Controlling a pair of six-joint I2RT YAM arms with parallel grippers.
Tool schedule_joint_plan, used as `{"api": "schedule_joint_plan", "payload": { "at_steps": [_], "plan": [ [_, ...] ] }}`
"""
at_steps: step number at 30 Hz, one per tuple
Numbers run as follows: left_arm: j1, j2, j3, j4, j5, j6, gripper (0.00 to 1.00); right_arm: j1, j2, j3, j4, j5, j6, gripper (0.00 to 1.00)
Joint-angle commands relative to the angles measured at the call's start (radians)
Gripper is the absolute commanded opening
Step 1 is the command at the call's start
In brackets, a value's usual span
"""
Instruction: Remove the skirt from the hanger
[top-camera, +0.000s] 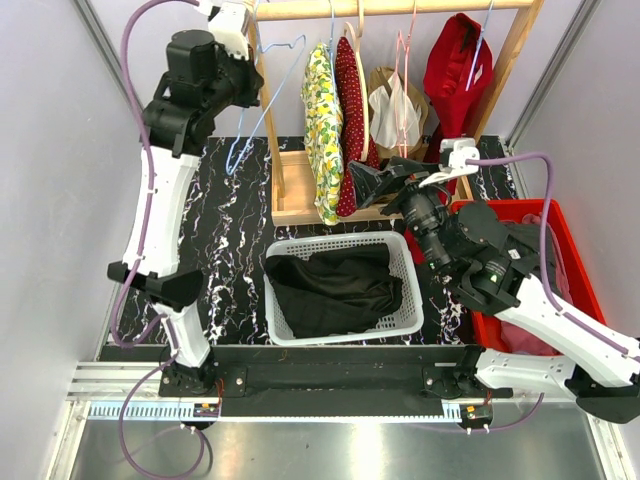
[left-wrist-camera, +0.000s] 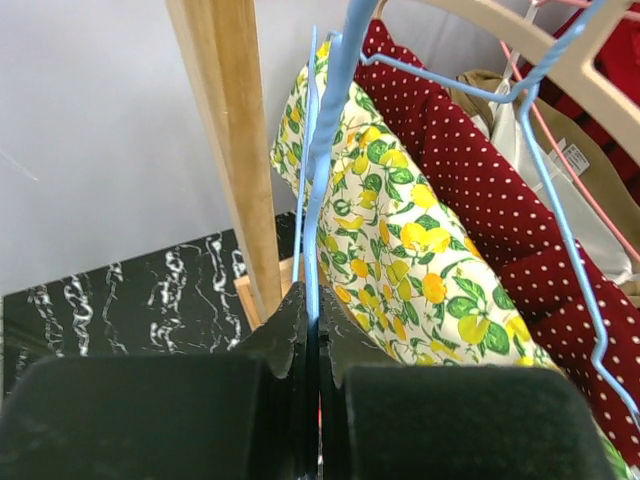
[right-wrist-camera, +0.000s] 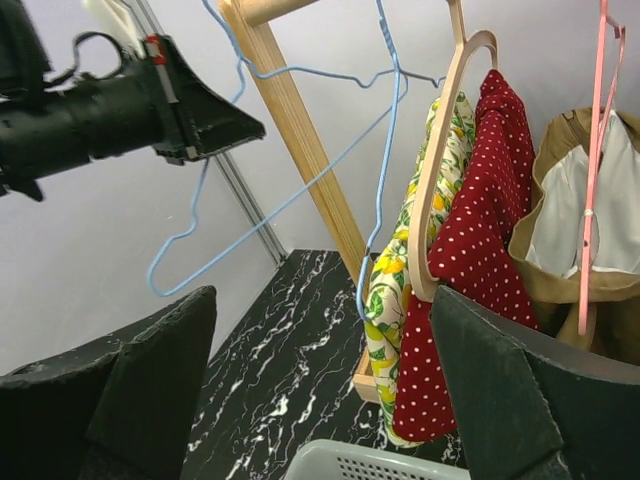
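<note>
The black skirt (top-camera: 335, 285) lies crumpled in the white basket (top-camera: 412, 300) on the desk (top-camera: 230, 230), off any hanger. Its long axis runs left to right along the basket's longer side. It reaches the left wall and leaves a strip of mesh bare at the right. Folds hide its waistband and hem, so which end points where cannot be told. Neither wrist view shows the skirt; the right wrist view catches only a slice of the basket rim at its bottom edge. The left hand (left-wrist-camera: 313, 320) is up by the left post of the wooden rack (top-camera: 390, 8), well apart from the skirt, clenched on a bare blue wire hanger (left-wrist-camera: 327, 150). In the top view the hanger slants down and left past the post. Whether its hook sits on the rail cannot be made out. The right hand (right-wrist-camera: 325, 370) hangs released, fingers spread wide, over the basket's far right corner, above and beyond the skirt without touching it, facing the floral dress (top-camera: 322, 130) and a red dotted garment (top-camera: 350, 120).
</note>
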Motion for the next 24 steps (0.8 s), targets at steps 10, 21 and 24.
{"api": "schedule_joint_plan", "payload": {
  "at_steps": [10,21,24],
  "plan": [
    [0.005,0.076,0.081,0.139,-0.028,-0.062,0.00,-0.002,-0.039,-0.045,0.001,-0.033,0.062,0.92],
    [0.005,0.112,0.070,0.142,-0.052,-0.042,0.00,-0.002,-0.059,-0.045,-0.015,-0.038,0.065,0.91],
    [0.005,0.109,0.061,0.139,-0.051,-0.042,0.00,-0.002,-0.068,-0.048,-0.021,-0.036,0.065,0.91]
  ]
}}
